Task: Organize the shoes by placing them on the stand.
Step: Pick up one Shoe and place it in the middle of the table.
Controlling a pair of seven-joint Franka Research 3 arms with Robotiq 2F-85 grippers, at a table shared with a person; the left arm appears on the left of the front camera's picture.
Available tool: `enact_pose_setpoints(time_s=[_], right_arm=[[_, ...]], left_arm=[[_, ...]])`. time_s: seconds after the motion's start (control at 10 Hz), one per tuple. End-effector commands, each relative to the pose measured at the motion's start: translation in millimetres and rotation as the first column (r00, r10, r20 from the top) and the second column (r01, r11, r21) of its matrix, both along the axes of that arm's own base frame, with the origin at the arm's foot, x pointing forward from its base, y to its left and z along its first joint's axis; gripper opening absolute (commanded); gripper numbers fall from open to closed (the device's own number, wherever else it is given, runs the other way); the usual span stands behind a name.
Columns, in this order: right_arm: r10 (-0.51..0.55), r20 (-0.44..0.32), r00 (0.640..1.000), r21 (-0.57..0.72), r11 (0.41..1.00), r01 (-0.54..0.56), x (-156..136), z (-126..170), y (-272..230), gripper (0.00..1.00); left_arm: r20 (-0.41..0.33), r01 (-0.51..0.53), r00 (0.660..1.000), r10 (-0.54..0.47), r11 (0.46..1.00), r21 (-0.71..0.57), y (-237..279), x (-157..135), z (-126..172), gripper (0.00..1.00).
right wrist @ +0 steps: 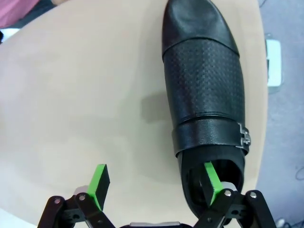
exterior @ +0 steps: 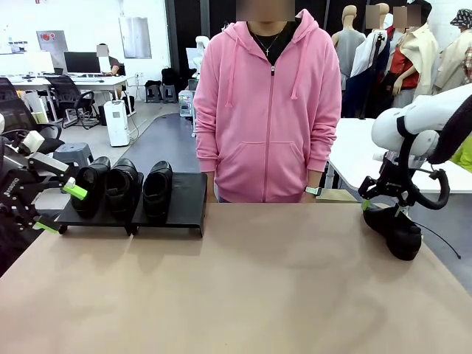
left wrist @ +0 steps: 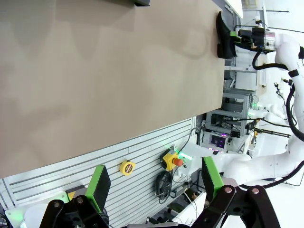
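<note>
Three black glossy shoes (exterior: 122, 186) stand side by side on the low black stand (exterior: 186, 200) at the far left of the table. A fourth shoe (exterior: 394, 230) with a strap and buckle lies at the table's right edge. My right gripper (exterior: 381, 208) hangs over its heel end, open. In the right wrist view one green fingertip (right wrist: 211, 176) is above the opening of the shoe (right wrist: 204, 85) and the other is out over the table, so my right gripper (right wrist: 156, 180) is over the shoe's side wall. My left gripper (exterior: 59, 209) stands open and empty left of the stand.
A person in a pink hoodie (exterior: 269, 110) stands at the far edge behind the middle, hands low. The brown tabletop (exterior: 243, 280) is bare between the stand and the lone shoe. In the left wrist view, my left gripper (left wrist: 156, 183) looks past the table's side at a slotted rail.
</note>
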State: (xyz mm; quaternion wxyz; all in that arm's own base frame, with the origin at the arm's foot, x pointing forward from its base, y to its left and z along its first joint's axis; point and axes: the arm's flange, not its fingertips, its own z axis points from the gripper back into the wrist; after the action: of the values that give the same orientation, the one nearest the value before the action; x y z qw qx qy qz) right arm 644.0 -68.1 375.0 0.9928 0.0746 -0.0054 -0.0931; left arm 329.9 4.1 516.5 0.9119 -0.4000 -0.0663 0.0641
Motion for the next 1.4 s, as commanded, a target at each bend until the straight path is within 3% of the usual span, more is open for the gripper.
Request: enact_pose_setpoints(time_s=[0.0, 0.3, 0.4, 0.5, 0.6, 1.3], right_arm=[[-0.073, -0.105, 0.992, -0.07, 0.995, 0.066, 10, 0, 2, 1.0], [-0.066, -0.097, 0.993, -0.067, 0.996, 0.06, 12, -8, 1, 1.0], [-0.102, -0.093, 0.99, -0.07, 0.993, 0.096, 15, -11, 2, 0.88], [-0.078, -0.104, 0.991, -0.088, 0.994, 0.069, 15, -16, 2, 0.3], [-0.088, -0.1, 0.991, -0.1, 0.992, 0.078, 16, -18, 3, 0.0], [-0.157, -0.023, 0.987, -0.177, 0.973, 0.151, 16, -22, -2, 0.0]], left_arm=[[-0.01, -0.003, 1.0, 0.003, 1.0, -0.009, 0, -1, 3, 1.0], [-0.01, -0.003, 1.0, 0.003, 1.0, -0.009, 0, -1, 3, 1.0], [-0.01, -0.003, 1.0, 0.003, 1.0, -0.009, 0, -1, 3, 1.0], [-0.01, -0.003, 1.0, 0.003, 1.0, -0.009, 0, -1, 3, 1.0], [-0.01, -0.003, 1.0, 0.003, 1.0, -0.009, 0, -1, 3, 1.0], [-0.01, -0.003, 1.0, 0.003, 1.0, -0.009, 0, -1, 3, 1.0]])
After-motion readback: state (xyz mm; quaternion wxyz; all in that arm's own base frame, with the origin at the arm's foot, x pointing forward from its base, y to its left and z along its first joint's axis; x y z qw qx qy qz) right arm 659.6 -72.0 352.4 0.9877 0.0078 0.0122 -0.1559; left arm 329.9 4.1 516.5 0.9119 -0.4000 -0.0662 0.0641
